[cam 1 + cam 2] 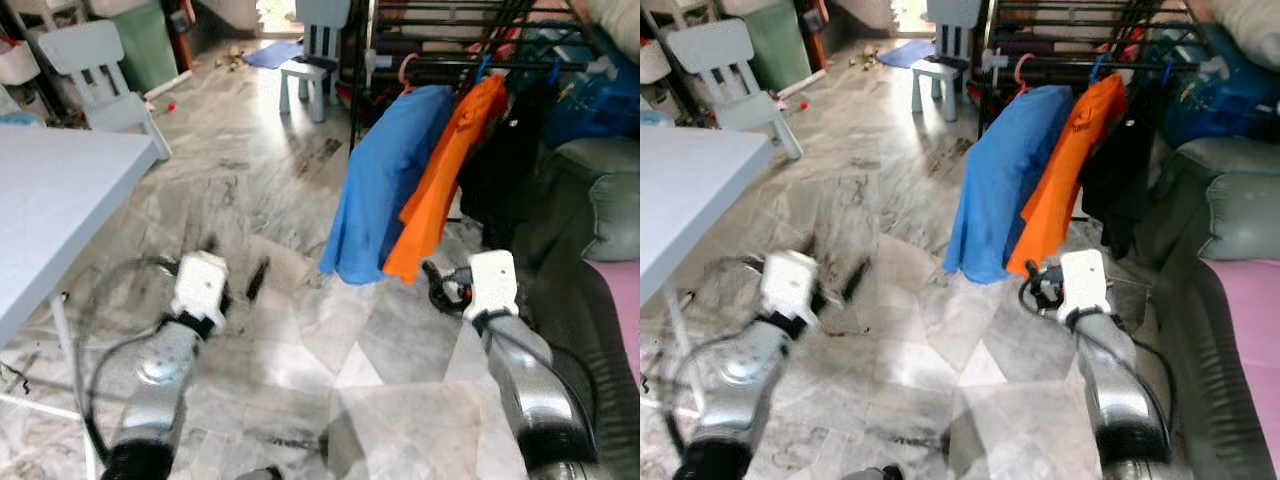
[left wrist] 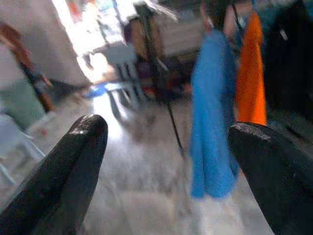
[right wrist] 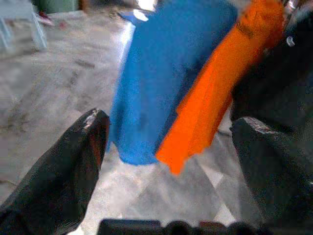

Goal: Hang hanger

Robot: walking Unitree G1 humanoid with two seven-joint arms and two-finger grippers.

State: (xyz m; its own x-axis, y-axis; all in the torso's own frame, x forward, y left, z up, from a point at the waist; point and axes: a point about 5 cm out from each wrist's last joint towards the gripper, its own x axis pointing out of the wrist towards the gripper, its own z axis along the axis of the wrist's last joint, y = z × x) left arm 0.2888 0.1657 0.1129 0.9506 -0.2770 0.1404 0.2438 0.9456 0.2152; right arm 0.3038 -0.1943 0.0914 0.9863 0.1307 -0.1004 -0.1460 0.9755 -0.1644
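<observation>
A black clothes rack (image 1: 440, 66) stands ahead on the right. On its rail a blue shirt (image 1: 385, 180) hangs from a pink hanger (image 1: 405, 68). Beside it an orange shirt (image 1: 445, 170) hangs from a blue hanger (image 1: 483, 68), with dark clothes (image 1: 505, 150) further right. My left gripper (image 2: 166, 161) is held low over the floor, open, nothing between its fingers (image 2: 73, 166). My right gripper (image 3: 171, 147) is also open with nothing in it, a short way in front of the two shirts' lower hems (image 3: 186, 147).
A pale blue table (image 1: 60, 190) fills the left side. Two small light chairs (image 1: 100, 75) (image 1: 315, 50) and a green bin (image 1: 145, 40) stand further back. A grey sofa (image 1: 600, 200) with a pink cushion (image 1: 625, 300) lines the right. Marble floor (image 1: 300, 330) lies between.
</observation>
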